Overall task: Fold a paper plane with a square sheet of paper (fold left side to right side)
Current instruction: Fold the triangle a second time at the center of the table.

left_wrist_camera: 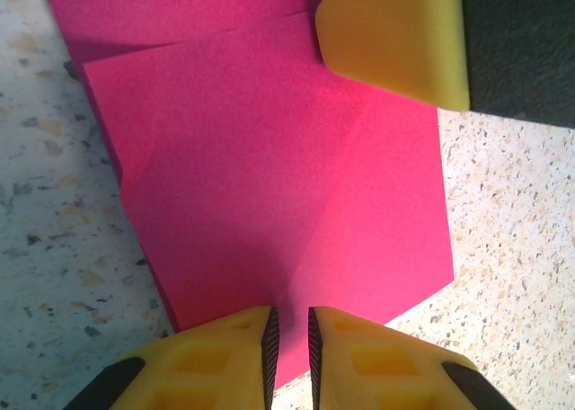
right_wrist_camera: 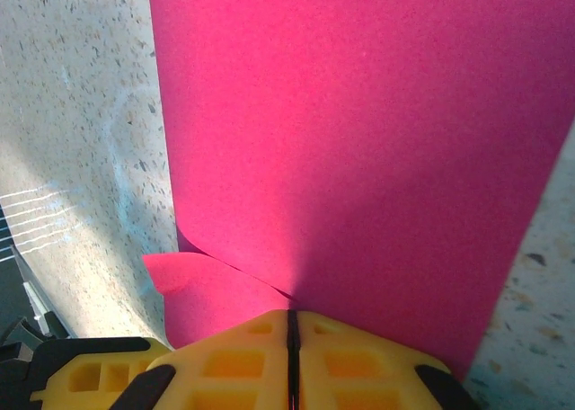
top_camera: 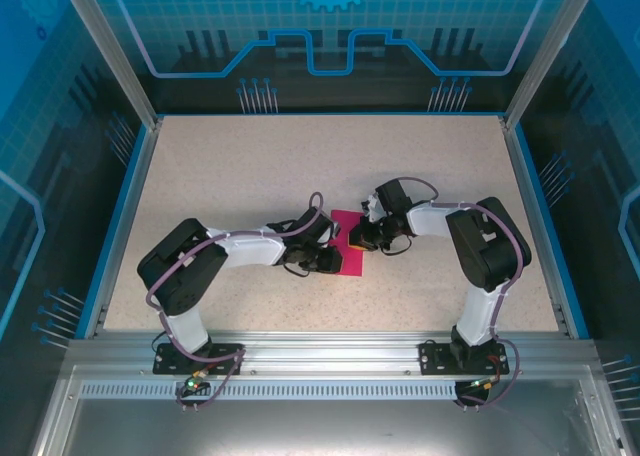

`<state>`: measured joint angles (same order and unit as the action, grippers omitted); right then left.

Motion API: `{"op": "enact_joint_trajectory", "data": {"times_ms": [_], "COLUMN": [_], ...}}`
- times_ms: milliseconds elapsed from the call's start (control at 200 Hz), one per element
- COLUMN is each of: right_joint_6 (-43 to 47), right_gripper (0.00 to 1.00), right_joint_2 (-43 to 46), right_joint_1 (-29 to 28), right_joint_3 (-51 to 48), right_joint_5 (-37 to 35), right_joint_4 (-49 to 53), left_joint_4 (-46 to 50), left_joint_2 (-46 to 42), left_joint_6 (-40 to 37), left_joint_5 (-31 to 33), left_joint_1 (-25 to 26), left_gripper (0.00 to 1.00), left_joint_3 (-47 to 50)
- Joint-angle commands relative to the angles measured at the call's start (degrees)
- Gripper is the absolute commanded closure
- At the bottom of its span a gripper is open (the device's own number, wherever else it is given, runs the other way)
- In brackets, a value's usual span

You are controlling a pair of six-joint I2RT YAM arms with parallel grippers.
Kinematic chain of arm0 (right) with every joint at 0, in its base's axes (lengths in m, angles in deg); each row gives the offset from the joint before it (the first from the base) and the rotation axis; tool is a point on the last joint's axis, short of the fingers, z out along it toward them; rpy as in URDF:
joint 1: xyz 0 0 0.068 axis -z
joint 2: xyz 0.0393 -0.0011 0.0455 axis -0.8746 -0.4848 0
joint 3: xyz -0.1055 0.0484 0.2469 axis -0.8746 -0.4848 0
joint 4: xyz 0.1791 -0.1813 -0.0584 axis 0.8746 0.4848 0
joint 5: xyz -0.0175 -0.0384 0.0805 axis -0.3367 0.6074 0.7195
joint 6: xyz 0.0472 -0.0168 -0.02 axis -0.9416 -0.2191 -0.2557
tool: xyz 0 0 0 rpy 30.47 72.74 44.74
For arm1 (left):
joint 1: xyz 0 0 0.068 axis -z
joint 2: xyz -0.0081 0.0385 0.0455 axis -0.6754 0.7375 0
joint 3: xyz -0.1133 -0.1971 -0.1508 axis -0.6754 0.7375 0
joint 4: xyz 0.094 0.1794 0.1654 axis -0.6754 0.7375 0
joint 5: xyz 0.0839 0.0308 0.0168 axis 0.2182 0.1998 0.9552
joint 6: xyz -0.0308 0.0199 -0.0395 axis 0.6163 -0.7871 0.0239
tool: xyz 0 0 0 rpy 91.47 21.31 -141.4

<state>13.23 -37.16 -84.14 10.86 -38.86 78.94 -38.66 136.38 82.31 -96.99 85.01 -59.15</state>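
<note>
folded pink sheet [top_camera: 352, 240] flat on table [top_camera: 250, 176], long axis near-to-far

Entry, materials and finishes.
- The square sheet of magenta-pink paper [left_wrist_camera: 269, 176] was thin, matt and finely grained, with soft creases.
- The beige speckled table top [top_camera: 300, 156] looked like a stone-like composite, matt and faintly rough.
- The yellow fingers [left_wrist_camera: 216, 360] of the left gripper [left_wrist_camera: 289, 329] were smooth, satin moulded plastic. Their black inner pads [left_wrist_camera: 269, 338] looked dull and rubbery.
- The right gripper [right_wrist_camera: 289, 325] was of the same yellow plastic.
- The white arm shells [top_camera: 250, 244] were smooth, slightly glossy plastic.
- The silver front rail [top_camera: 320, 351] was bright brushed metal.
- The blue enclosure panels [top_camera: 330, 36] were glossy and see-through.
</note>
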Motion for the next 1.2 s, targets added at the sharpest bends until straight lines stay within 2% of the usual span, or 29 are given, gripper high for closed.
{"op": "enact_joint_trajectory", "data": {"times_ms": [0,160,345,725,1195], "right_joint_6": [2.41,6.74,8.14,7.99,9.46], "right_gripper": [0.91,0.91,0.93,0.92,0.92], "right_joint_2": [0.93,5.03,5.41,1.14,-2.40], "right_joint_1": [1.16,1.12,-1.35,-6.78,-6.66], "right_joint_3": [-0.51,-0.15,-0.59,2.08,3.52], "right_joint_5": [-0.95,3.45,7.79,5.57,-0.52], "right_joint_4": [3.18,5.66,7.13,8.42,12.03], "left_joint_4": [0.56,-2.83,-3.32,-2.63,-1.35], "left_joint_2": [0.65,-0.52,-0.82,-0.81,0.25], "left_joint_6": [1.73,3.83,4.03,3.83,4.46], "left_joint_5": [1.39,0.40,0.50,1.20,2.66], "left_joint_1": [-0.28,-0.33,-0.32,-0.27,-0.32], "left_gripper": [0.79,0.81,0.83,0.84,0.85], "left_joint_3": [3.71,7.51,8.38,8.18,8.04]}}
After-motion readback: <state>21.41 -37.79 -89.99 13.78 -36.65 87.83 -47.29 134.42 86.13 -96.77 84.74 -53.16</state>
